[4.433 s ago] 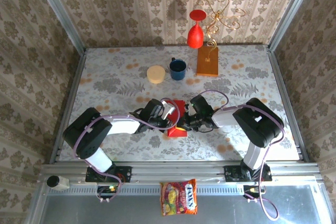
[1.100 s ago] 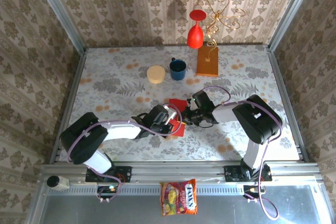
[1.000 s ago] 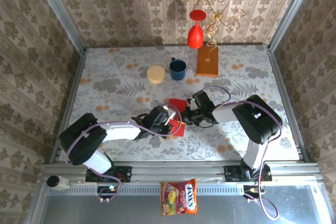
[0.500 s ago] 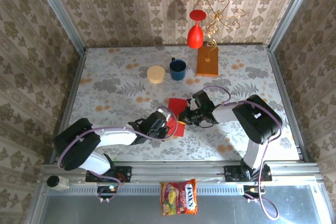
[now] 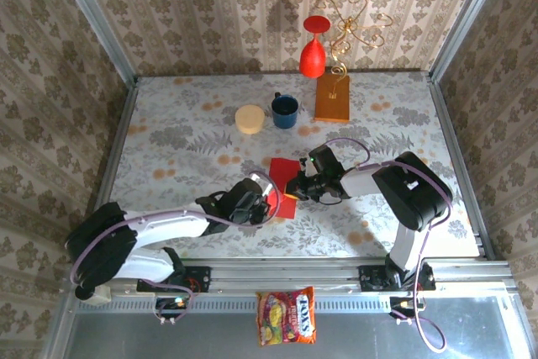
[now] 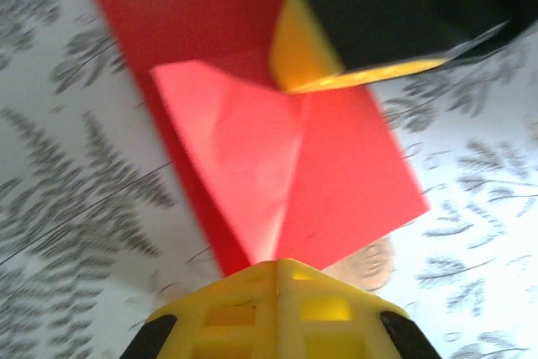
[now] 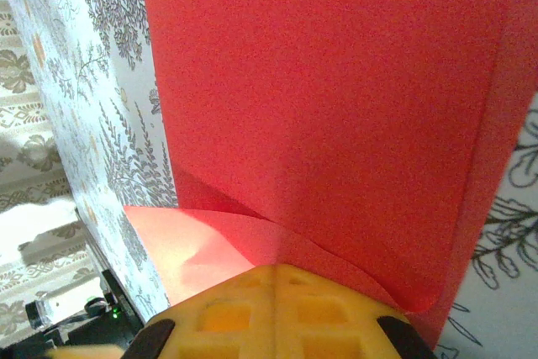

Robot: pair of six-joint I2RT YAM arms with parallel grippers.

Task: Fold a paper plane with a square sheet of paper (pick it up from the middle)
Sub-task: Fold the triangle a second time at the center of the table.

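Observation:
The square sheet of paper is bright red, partly folded, and lies on the patterned table between my two grippers. My left gripper is at the sheet's near left corner, its yellow jaws shut. In the left wrist view a lighter raised flap of the paper narrows into my left gripper, and a yellow right fingertip rests on the sheet's far part. My right gripper meets the sheet's right edge. In the right wrist view the paper curls into my shut right gripper.
At the back stand a blue mug, a round beige lid, an orange-brown block, a red goblet vase and a gold wire ornament. A snack packet lies beyond the front rail.
Over the last second my left arm has stretched out low, its elbow swinging to the front left, while its gripper stayed at the paper's near corner. The right arm and paper barely moved.

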